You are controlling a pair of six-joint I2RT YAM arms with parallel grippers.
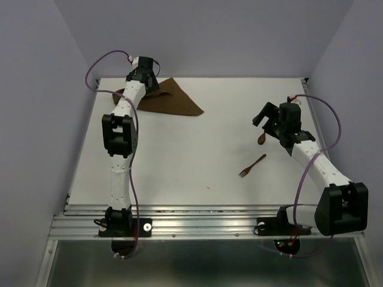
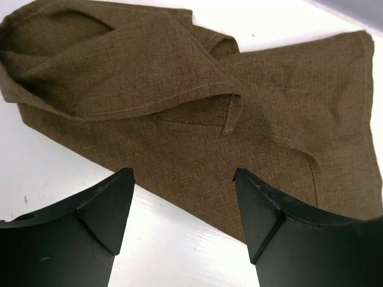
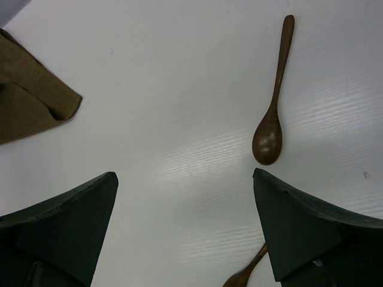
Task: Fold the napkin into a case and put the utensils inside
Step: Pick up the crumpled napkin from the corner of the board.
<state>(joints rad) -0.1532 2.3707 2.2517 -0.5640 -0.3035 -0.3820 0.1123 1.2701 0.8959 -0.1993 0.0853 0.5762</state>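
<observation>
Napkin (image 2: 179, 107) bunched, layers overlapped — left gripper (image 2: 182, 179) spread wide and empty above it; two layers may be pinched together. Right gripper (image 3: 185, 179) likewise wide, near spoon (image 3: 272, 113).

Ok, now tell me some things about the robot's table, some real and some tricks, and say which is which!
1. The left gripper is open above the napkin. True.
2. The fork and the spoon both lie on the right side of the table. True.
3. The spoon is tucked inside the napkin. False: it lies on the bare table, well apart from the napkin.
4. The right gripper is holding the fork. False: it is open and empty, and the fork lies on the table.
</observation>
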